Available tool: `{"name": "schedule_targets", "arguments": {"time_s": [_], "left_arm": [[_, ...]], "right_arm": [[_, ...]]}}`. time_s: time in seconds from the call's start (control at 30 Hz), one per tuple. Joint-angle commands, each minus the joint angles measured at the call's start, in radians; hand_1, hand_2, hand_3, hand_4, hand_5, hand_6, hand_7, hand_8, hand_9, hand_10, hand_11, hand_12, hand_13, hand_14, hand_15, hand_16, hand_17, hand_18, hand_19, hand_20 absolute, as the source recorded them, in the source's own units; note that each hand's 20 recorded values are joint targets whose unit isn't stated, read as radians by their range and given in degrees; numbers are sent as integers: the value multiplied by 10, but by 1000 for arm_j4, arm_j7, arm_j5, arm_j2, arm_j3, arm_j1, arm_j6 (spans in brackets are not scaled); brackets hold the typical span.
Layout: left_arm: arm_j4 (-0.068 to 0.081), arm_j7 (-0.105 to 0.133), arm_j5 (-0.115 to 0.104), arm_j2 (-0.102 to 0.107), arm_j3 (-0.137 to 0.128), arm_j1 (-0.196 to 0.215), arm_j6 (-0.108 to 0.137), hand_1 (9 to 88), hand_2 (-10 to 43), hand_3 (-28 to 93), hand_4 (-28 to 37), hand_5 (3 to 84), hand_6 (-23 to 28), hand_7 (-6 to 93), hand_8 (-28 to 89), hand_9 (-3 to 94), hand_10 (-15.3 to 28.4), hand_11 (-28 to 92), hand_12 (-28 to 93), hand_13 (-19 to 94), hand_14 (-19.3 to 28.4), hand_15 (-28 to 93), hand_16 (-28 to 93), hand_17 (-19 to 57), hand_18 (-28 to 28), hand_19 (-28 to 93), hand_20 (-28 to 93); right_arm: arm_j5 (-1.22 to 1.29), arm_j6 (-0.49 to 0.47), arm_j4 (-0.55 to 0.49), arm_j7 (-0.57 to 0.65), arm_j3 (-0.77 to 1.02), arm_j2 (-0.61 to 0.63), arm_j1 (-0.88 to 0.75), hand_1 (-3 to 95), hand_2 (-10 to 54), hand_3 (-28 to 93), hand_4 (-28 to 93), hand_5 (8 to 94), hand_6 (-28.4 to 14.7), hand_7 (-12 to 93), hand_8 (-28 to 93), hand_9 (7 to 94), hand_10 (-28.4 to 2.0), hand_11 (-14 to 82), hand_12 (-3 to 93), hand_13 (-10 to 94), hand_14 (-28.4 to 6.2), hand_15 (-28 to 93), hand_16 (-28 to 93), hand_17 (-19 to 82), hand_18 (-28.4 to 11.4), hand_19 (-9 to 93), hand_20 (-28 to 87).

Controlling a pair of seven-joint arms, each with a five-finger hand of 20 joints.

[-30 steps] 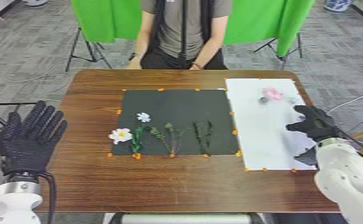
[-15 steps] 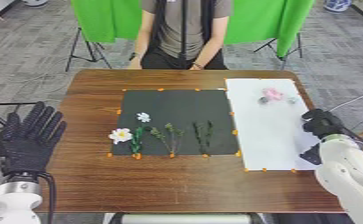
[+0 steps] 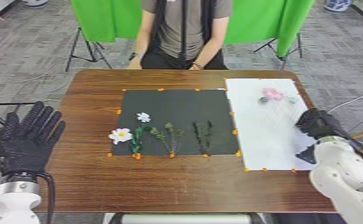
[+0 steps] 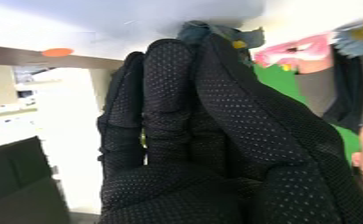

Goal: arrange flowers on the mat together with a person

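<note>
the robot's right hand [image 3: 317,124], its fingers closed on a small blue-grey flower, is at the right edge of the white sheet [image 3: 264,145], near a pink flower [image 3: 272,93]. a low sideways approach could sweep these light blooms askew; closing too high could miss them.

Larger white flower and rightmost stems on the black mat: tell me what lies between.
In the head view, leafy greenery and thin green sprigs lie between them.
</note>
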Motion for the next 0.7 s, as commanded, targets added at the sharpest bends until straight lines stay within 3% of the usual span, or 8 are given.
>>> {"name": "schedule_targets", "arguments": {"time_s": [0.03, 0.2, 0.3, 0.47, 0.53, 0.6, 0.7], "left_arm": [[0, 2, -3, -4, -3, 20, 10, 261, 147, 668, -283, 414, 82, 125, -100, 328, 133, 165, 62, 225, 118, 211, -70, -52, 106, 252, 90], [3, -7, -3, -1, 0, 14, 8, 260, 146, 669, -283, 415, 83, 124, -100, 328, 131, 165, 62, 225, 118, 210, -70, -52, 106, 251, 90], [7, -11, -3, 5, 2, 7, 8, 262, 146, 667, -283, 415, 83, 124, -99, 328, 132, 165, 62, 225, 118, 209, -71, -52, 106, 251, 90], [13, -24, 1, 5, 11, -5, 12, 262, 146, 667, -283, 415, 83, 125, -100, 328, 132, 164, 62, 225, 118, 208, -70, -52, 106, 251, 90], [14, -26, -11, 3, 11, -3, 24, 262, 146, 667, -283, 415, 83, 124, -100, 327, 132, 165, 62, 225, 118, 207, -70, -52, 106, 251, 90], [13, -19, -23, 2, 9, 1, 16, 263, 146, 666, -283, 415, 83, 125, -99, 327, 133, 165, 62, 225, 118, 207, -69, -52, 106, 251, 90], [15, -26, -16, 2, 13, -3, 12, 262, 146, 666, -283, 416, 83, 124, -100, 327, 133, 164, 62, 225, 118, 206, -69, -52, 106, 252, 90]], "right_arm": [[-88, 94, -120, -78, -56, -7, 9, 644, -17, 683, -283, 582, 33, 428, -69, 680, -61, 221, 499, 566, -44, 540, 534, 261, -137, 768, 310], [-69, 155, -173, -131, -183, -29, 122, 641, -20, 689, -283, 584, 34, 426, -77, 680, -61, 221, 501, 565, -45, 542, 535, 260, -138, 772, 302], [-35, 71, -191, -202, -245, -69, 189, 638, -21, 693, -283, 585, 36, 426, -79, 681, -62, 221, 500, 566, -44, 544, 533, 259, -137, 774, 297], [-38, 108, -164, -276, -443, -116, 336, 639, -22, 693, -283, 586, 36, 419, -80, 681, -62, 220, 500, 565, -44, 544, 535, 258, -137, 776, 292], [-70, 71, -160, -319, -509, -128, 383, 638, -22, 694, -283, 586, 36, 417, -79, 681, -62, 220, 501, 566, -44, 543, 535, 258, -137, 776, 292], [-74, 23, -150, -347, -564, -152, 429, 637, -23, 695, -283, 586, 37, 416, -78, 681, -60, 219, 501, 565, -44, 543, 537, 258, -136, 776, 291], [-35, 3, -124, -343, -638, -191, 491, 636, -23, 696, -283, 585, 41, 411, -81, 677, -55, 216, 502, 564, -42, 541, 538, 257, -134, 773, 287]]}}
